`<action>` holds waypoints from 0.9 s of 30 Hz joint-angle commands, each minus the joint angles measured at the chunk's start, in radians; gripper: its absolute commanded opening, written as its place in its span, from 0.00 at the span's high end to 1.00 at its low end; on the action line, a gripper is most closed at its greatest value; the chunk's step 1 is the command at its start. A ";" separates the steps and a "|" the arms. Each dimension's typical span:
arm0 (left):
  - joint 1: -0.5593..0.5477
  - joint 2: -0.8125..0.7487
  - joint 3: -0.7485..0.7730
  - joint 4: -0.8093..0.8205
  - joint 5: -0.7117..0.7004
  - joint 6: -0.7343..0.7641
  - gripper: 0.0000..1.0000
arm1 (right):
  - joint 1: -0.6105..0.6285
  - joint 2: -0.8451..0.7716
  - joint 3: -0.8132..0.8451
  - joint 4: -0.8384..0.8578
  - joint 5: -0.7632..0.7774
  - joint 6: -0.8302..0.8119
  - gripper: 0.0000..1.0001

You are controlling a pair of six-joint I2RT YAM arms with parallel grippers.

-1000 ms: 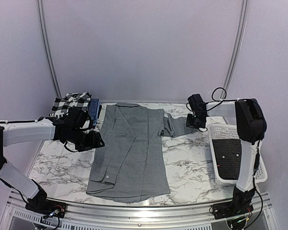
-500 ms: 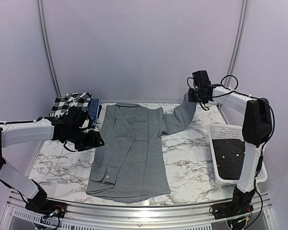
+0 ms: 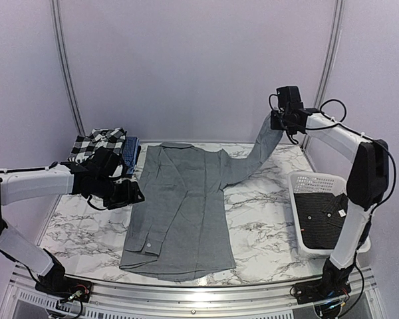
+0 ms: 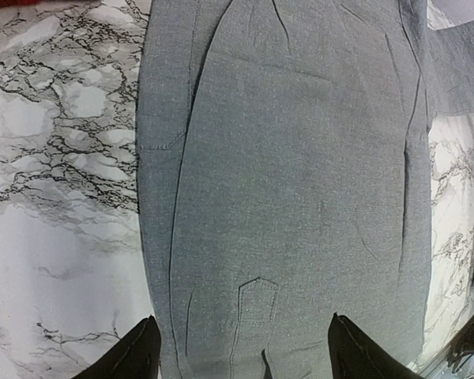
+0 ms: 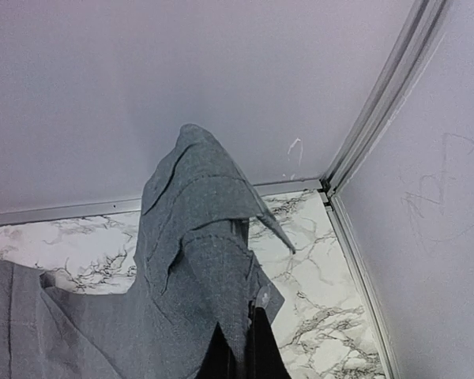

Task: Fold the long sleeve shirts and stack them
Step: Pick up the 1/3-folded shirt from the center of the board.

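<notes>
A white marble table [image 3: 266, 212] with dark veins fills the lower half of the top view. A grey shirt [image 3: 183, 206] lies flat on it at the centre of the frame, collar toward the back wall and hem toward the bottom edge. One long fold runs down its left part. One sleeve [image 3: 256, 156] leaves the shirt's upper right corner and rises off the table toward the upper right of the frame, pulled into a slanted band.

A white slatted basket [image 3: 299, 183] sits at the right edge of the table, and a dark shirt [image 3: 322, 219] lies inside it. At the upper left of the table a black-and-white checked shirt [image 3: 96, 143] lies folded. A blue shirt [image 3: 131, 154] lies just beside it on the side nearer the grey shirt (only a narrow strip of it shows past the arm).

The left gripper [image 3: 130, 194] sits at the grey shirt's left edge, about halfway down. In its wrist view the two black fingers [image 4: 134, 359] stand wide apart over the cloth with nothing between them. Whether they touch the cloth cannot be told.

The right gripper [image 3: 277, 121] is high in the upper right of the top view, above the table. Its fingers are pinched shut on the end of the sleeve. In the right wrist view the cuff bunches above the closed fingertips [image 5: 241, 347], and a small button [image 5: 262, 298] shows on it.
</notes>
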 commanded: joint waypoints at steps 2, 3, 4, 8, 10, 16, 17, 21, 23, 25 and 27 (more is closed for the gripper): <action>-0.002 -0.034 0.016 -0.029 0.004 -0.005 0.25 | -0.004 -0.052 -0.030 0.043 0.004 0.005 1.00; -0.002 -0.036 0.015 -0.028 0.004 -0.005 0.25 | -0.002 -0.057 -0.034 0.052 -0.012 0.005 1.00; -0.002 -0.036 0.016 -0.028 0.003 -0.005 0.25 | 0.004 -0.064 -0.040 0.063 -0.026 0.005 1.00; -0.002 -0.032 0.016 -0.029 0.003 -0.005 0.25 | 0.067 -0.092 -0.062 0.108 -0.025 -0.029 1.00; -0.002 -0.030 0.017 -0.029 0.002 -0.005 0.25 | 0.106 -0.113 -0.076 0.138 -0.056 -0.043 1.00; -0.002 -0.022 0.020 -0.029 0.004 -0.011 0.25 | 0.244 -0.131 -0.140 0.239 -0.259 -0.090 1.00; -0.002 -0.021 0.020 -0.029 0.005 -0.012 0.25 | 0.266 -0.121 -0.146 0.247 -0.291 -0.094 1.00; -0.002 -0.020 0.022 -0.029 0.007 -0.013 0.25 | 0.353 -0.073 -0.179 0.282 -0.407 -0.090 1.00; -0.002 -0.021 0.020 -0.029 0.008 -0.013 0.25 | 0.394 -0.043 -0.201 0.294 -0.447 -0.093 1.00; -0.002 -0.021 0.019 -0.029 0.009 -0.013 0.25 | 0.429 -0.013 -0.220 0.298 -0.487 -0.094 1.00; -0.002 -0.019 0.017 -0.029 0.009 -0.014 0.25 | 0.455 0.010 -0.244 0.304 -0.525 -0.087 1.00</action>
